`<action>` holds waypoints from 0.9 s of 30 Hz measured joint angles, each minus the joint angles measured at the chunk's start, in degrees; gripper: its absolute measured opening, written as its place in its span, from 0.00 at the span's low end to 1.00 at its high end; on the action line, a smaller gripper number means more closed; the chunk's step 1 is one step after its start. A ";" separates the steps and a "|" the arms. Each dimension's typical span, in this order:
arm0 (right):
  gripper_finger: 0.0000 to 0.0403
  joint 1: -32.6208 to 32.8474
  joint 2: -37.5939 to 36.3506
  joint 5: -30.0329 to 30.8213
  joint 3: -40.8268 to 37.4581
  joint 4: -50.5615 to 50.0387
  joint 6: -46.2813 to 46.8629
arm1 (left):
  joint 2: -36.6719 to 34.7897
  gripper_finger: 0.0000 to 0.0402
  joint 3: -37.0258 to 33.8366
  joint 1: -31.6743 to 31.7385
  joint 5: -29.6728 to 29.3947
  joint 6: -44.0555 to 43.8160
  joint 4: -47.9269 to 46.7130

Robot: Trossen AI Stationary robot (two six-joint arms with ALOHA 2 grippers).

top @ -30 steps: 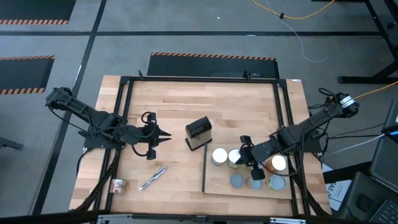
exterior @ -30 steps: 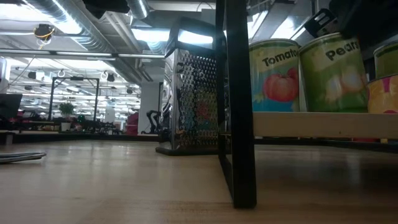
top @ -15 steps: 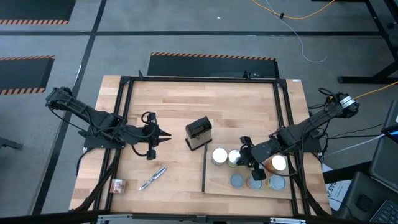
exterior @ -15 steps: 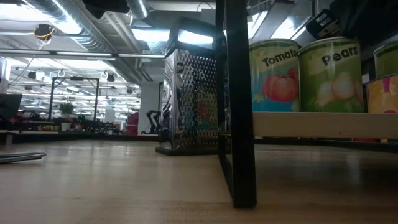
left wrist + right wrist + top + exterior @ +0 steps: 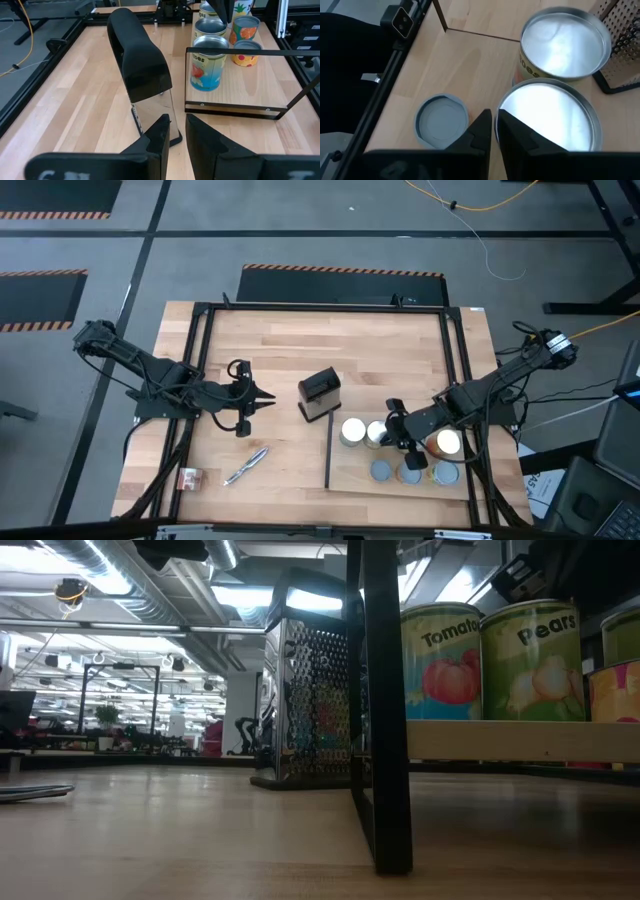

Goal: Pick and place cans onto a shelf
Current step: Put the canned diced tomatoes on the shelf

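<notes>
My right gripper [image 5: 493,117] hangs low over the pale wood shelf with its thin black bar [image 5: 470,55], fingers barely parted and empty. The cans are grouped there. A wide silver-topped, green-labelled metal can [image 5: 547,117] sits just beside and below my fingertips, a tomato-labelled metal can [image 5: 565,42] beyond it, and a short grey-blue-lidded can [image 5: 441,117] on the other side. They look rigid, smooth and fairly weighty, so I would clamp across the side wall below the rim. The other cans are cut off from view. My left gripper [image 5: 177,122] waits well apart, slightly parted and empty — pointed at a black-topped metal grater [image 5: 142,75].
</notes>
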 joint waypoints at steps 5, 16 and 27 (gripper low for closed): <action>0.09 0.02 -0.08 -0.03 2.52 -2.20 -1.34 | 0.00 0.14 -0.01 0.01 -0.02 0.00 0.00; 0.09 -1.29 -0.11 4.26 10.18 -8.71 -11.15 | -0.58 0.14 0.40 0.01 5.71 -11.94 1.14; 0.09 -9.45 -0.10 8.10 10.37 -3.25 -24.23 | -0.54 0.14 0.99 -4.09 29.25 -52.76 -11.19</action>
